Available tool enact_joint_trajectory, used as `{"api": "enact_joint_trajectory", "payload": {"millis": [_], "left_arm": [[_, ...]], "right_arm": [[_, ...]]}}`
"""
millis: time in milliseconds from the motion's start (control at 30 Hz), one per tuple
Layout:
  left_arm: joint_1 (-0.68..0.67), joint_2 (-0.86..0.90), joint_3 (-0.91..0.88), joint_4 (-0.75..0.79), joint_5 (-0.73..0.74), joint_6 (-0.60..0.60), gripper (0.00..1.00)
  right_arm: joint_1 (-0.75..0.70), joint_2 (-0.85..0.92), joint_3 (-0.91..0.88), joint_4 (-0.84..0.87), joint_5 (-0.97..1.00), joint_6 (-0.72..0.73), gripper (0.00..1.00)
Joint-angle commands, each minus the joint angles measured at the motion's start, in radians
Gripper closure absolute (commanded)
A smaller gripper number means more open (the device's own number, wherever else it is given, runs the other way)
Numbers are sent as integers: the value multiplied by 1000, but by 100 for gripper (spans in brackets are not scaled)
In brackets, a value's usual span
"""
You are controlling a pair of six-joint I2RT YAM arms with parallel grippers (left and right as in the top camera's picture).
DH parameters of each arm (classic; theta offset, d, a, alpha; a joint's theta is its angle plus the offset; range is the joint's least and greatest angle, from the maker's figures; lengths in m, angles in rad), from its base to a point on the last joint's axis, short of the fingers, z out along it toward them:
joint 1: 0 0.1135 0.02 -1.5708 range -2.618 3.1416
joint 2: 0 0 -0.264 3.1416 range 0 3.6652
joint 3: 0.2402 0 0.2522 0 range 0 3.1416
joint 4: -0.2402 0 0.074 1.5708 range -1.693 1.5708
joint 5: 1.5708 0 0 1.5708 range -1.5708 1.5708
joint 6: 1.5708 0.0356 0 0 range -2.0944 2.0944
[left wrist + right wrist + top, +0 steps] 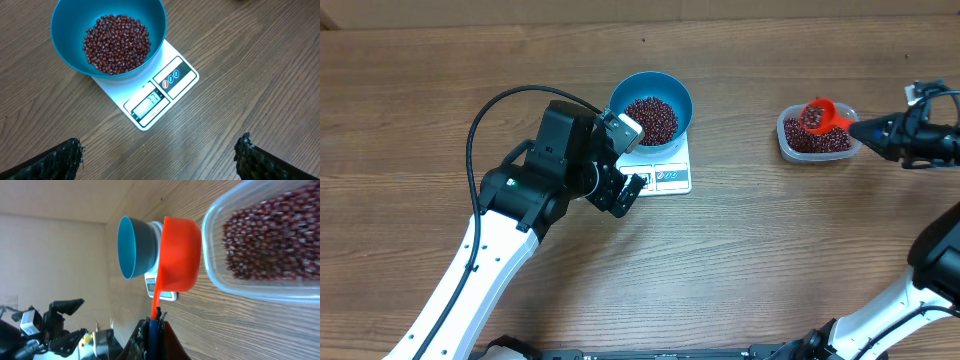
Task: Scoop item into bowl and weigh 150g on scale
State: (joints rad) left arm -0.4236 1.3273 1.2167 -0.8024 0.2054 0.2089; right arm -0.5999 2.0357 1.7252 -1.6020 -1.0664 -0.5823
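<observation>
The blue bowl [672,92] [65,30] stands on the white scale [670,178] [180,75], holding a heap of red-brown beans [651,118] [116,44]. My left gripper [618,195] [159,155] hovers open over bare table just in front of the scale, nothing between its fingers [55,160]. My right gripper [865,130] [156,322] is shut on the blue-tipped handle of the orange-red scoop [818,115] [180,255]. The scoop hangs over the clear tub [785,140] [260,287] of beans [270,245], with dark beans showing in its cup.
The scale's display [152,104] faces my left gripper; its digits are too faint to read. The tub sits at the right, roughly a bowl's width from the bowl [132,247]. A black cable [480,120] loops above the left arm.
</observation>
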Motion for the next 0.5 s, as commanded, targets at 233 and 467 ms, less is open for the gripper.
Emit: {"api": "enact_joint_trajectory", "payload": {"millis": [233, 467], "left_arm": [[-2, -13, 23, -2, 1, -14, 0], [-2, -13, 23, -2, 1, -14, 1]], "right_arm": [[243, 5, 9, 37, -84, 14, 96], [391, 5, 73, 105, -81, 136, 96]]}}
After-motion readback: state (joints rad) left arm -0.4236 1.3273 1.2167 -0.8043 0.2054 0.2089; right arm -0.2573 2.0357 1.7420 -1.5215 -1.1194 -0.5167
